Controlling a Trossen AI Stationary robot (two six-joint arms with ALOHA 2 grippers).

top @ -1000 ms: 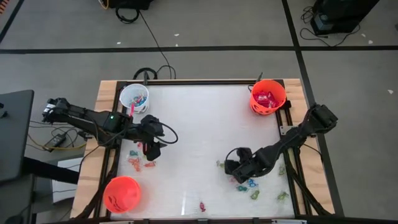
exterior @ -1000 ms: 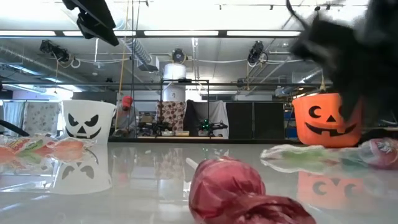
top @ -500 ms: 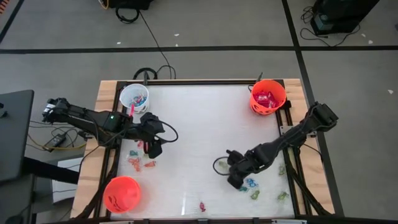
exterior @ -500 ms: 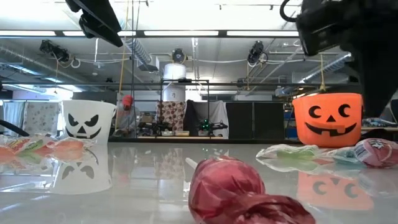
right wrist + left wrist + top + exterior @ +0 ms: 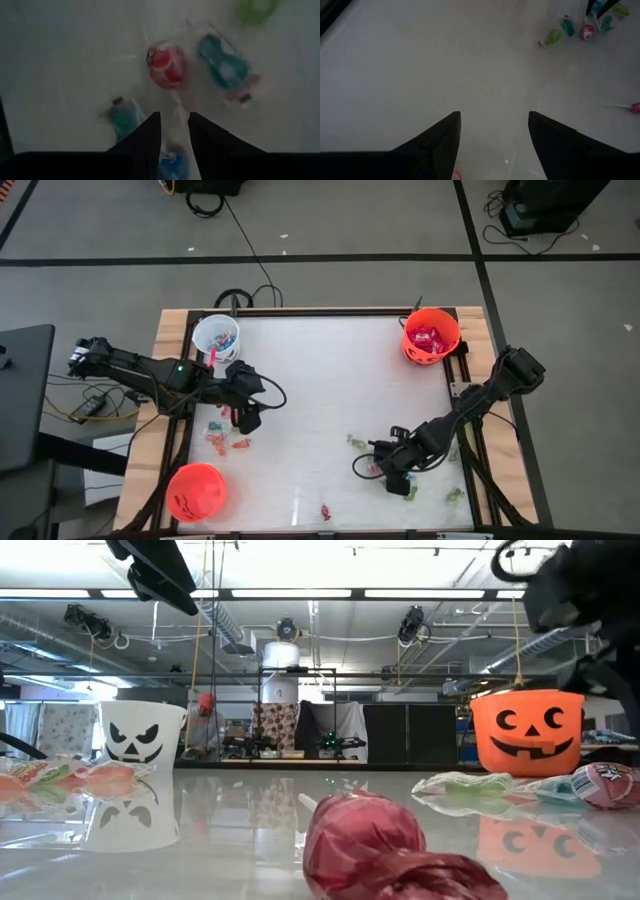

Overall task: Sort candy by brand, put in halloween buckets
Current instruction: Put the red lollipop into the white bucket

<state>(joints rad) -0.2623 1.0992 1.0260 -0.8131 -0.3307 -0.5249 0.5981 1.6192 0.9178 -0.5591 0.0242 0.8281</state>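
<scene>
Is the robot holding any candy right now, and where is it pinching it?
The left gripper is open and holds nothing. The right gripper hangs low over the red lollipop and teal candies; its fingers are nearly together, and whether they pinch anything cannot be told.

Glossy white tabletop (mirrors the buckets), bare wood frame around it. Smooth plastic white bucket and orange bucket. Crinkly shiny candy wrappers on tabletop.

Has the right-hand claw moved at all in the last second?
Yes. In the high view the right gripper has shifted toward the table's near edge, farther from the orange bucket, and now sits over the scattered candy.
</scene>
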